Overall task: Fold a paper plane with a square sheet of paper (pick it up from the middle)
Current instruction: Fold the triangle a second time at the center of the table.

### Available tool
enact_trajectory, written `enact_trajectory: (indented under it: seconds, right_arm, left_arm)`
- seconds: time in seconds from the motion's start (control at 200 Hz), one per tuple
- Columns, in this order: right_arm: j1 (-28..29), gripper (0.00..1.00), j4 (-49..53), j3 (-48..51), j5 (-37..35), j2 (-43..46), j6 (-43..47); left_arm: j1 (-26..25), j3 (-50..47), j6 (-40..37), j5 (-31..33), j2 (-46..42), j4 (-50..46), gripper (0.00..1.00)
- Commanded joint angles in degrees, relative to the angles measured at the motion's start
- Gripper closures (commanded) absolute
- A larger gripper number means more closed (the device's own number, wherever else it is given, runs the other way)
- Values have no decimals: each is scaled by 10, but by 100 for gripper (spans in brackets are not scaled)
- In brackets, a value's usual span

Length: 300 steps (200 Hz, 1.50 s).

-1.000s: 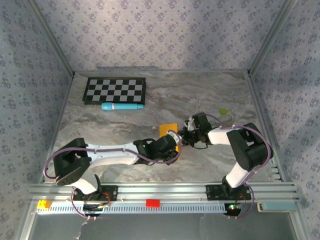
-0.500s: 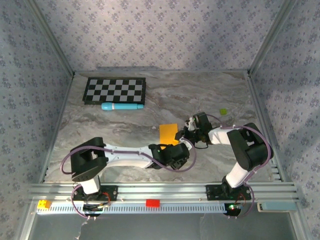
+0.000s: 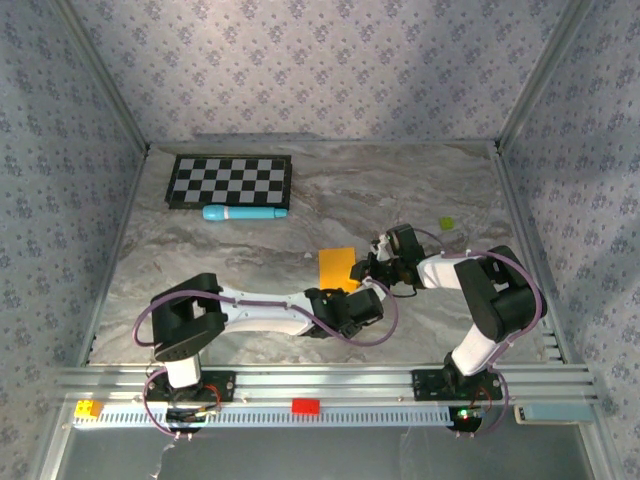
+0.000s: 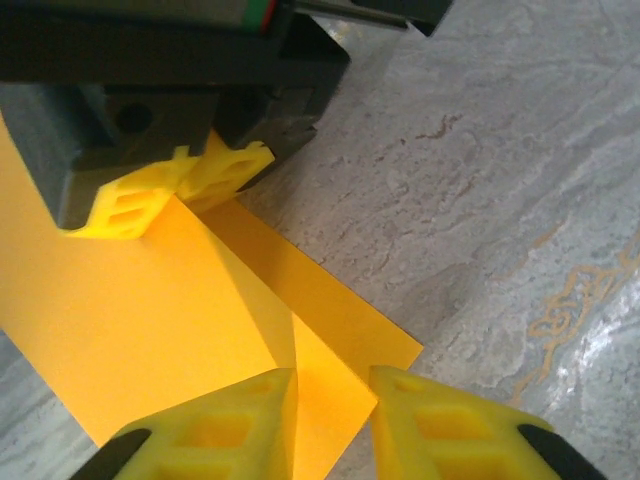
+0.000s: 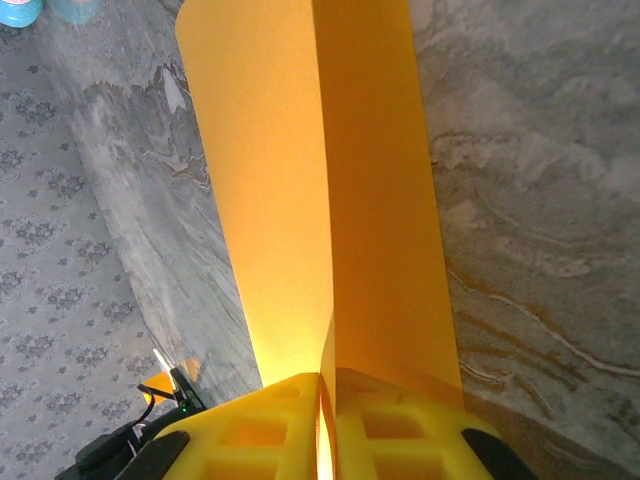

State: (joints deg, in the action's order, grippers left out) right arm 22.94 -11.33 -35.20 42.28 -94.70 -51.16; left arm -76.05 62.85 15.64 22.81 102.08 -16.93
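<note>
Right gripper (image 5: 327,392) clamps the orange sheet (image 5: 290,180); left gripper (image 4: 333,395) narrowly parted over its corner.

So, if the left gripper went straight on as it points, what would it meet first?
Probably the orange paper, right before the left gripper; beyond it, the right gripper pinching that paper.

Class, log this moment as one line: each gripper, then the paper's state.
right gripper: shut on square sheet of paper | left gripper: open, straddling its fold | sheet: creased
</note>
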Motion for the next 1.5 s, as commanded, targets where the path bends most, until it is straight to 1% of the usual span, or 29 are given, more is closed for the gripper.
enact_trajectory:
  seconds: [0.0, 0.14, 0.295, 0.445, 0.57, 0.73, 0.84, 0.934, 1.009, 1.079, 1.124, 1.189, 1.234, 1.309, 1.389, 1.494]
  right_arm:
    - [-3, 87, 17, -2, 3, 4, 9]
    - [-3, 86, 17, 0, 2, 8, 9]
    - [-5, 84, 19, 2, 1, 12, 10]
    - [-8, 81, 31, 3, -3, 22, 12]
    - [-15, 73, 62, 8, -26, 48, 21]
    - [-39, 61, 119, 15, -67, 99, 40]
    - [-55, 58, 159, 25, -97, 140, 47]
    - [-60, 57, 196, 33, -132, 192, 49]
    - [-59, 61, 212, 42, -146, 229, 48]
    - [-49, 64, 201, 60, -154, 263, 47]
    - [-40, 68, 194, 73, -159, 283, 45]
    - [-22, 75, 182, 89, -164, 310, 39]
    - [-7, 78, 184, 93, -163, 320, 31]
    - [10, 82, 191, 89, -142, 316, 15]
    - [35, 84, 174, 84, -127, 291, -3]
    - [82, 90, 160, 64, -142, 249, -6]
  left_arm:
    - [-4, 9, 0, 19, -12, -10, 80]
    - [-4, 5, 6, 17, -18, -7, 91]
    - [-1, 0, 14, 14, -25, -5, 99]
    - [16, -15, 32, -10, -43, 9, 100]
    - [45, -38, 52, -67, -70, 34, 100]
    - [97, -78, 79, -181, -101, 89, 100]
    - [130, -100, 97, -245, -108, 122, 100]
    - [157, -118, 115, -292, -111, 150, 100]
    - [175, -133, 130, -322, -115, 173, 100]
    - [190, -148, 144, -342, -119, 194, 100]
    - [198, -155, 151, -352, -122, 204, 100]
    - [206, -161, 155, -356, -126, 209, 100]
    - [210, -163, 158, -356, -128, 210, 100]
    - [213, -166, 163, -357, -128, 212, 100]
    - [215, -167, 168, -357, -127, 217, 100]
    - [216, -166, 175, -356, -121, 220, 100]
